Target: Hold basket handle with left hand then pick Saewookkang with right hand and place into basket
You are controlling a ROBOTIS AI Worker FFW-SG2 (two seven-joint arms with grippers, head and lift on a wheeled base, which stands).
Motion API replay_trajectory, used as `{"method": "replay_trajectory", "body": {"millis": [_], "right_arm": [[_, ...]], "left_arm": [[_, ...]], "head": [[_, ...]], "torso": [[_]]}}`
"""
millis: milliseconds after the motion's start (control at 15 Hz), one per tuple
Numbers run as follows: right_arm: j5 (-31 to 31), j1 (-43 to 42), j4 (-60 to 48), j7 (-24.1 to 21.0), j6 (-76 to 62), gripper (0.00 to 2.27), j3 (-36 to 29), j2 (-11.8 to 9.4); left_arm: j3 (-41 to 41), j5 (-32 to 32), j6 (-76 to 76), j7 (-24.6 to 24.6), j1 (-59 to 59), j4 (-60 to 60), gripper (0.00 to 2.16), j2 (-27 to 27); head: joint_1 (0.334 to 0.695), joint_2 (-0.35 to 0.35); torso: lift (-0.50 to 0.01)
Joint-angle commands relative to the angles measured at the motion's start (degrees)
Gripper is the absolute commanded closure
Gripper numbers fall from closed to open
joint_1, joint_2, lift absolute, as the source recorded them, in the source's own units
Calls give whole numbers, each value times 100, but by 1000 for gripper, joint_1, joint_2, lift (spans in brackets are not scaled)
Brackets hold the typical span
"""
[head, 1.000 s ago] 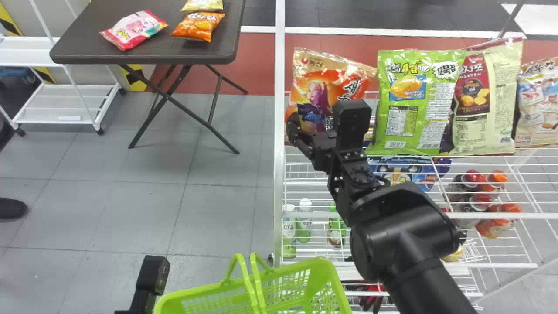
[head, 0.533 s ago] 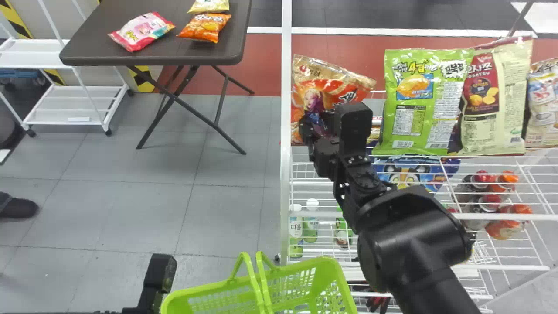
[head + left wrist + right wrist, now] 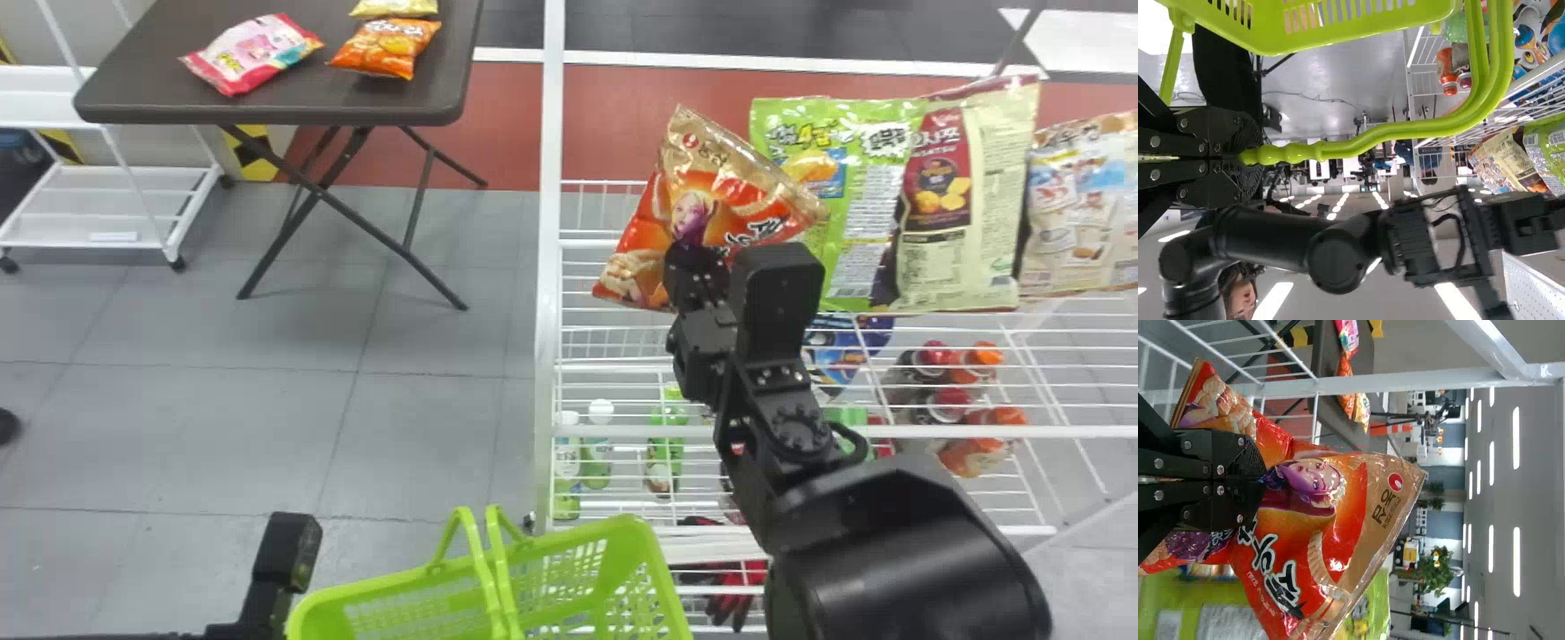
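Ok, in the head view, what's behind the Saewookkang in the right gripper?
Part of the green snack bag, and the white rack, whose wires pass behind its left edge. The green bag's lower left part and anything squarely behind the Saewookkang are covered.

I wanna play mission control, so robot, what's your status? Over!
Left gripper shut on basket handle. Right gripper shut on Saewookkang, tilted. Green snack bag close behind, might brush it. Over.
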Motion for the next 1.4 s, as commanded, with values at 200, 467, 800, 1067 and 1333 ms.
{"method": "replay_trajectory", "body": {"millis": [200,467,800,1067,1333], "right_arm": [[151,997,-2223,0,2414,2246,-123,-271],[125,1252,-2978,0,4313,2246,-132,-509],[98,1533,-4332,326,6891,2246,281,-728],[89,1542,-4306,466,6891,2246,1045,-886],[81,1524,-3471,449,6891,2246,1661,-860]], "left_arm": [[-55,-17,183,-57,22,41,2155,-47],[-46,-8,183,-57,119,32,2155,-82],[-37,1,183,-57,137,23,2155,-82],[-19,36,183,-57,172,5,2152,-91],[7,45,183,-57,207,5,2152,-91]], "head": [[695,-124],[695,-197],[695,-271],[695,-237],[695,-74]], "torso": [[-15],[-15],[-15],[-15],[-15]]}}
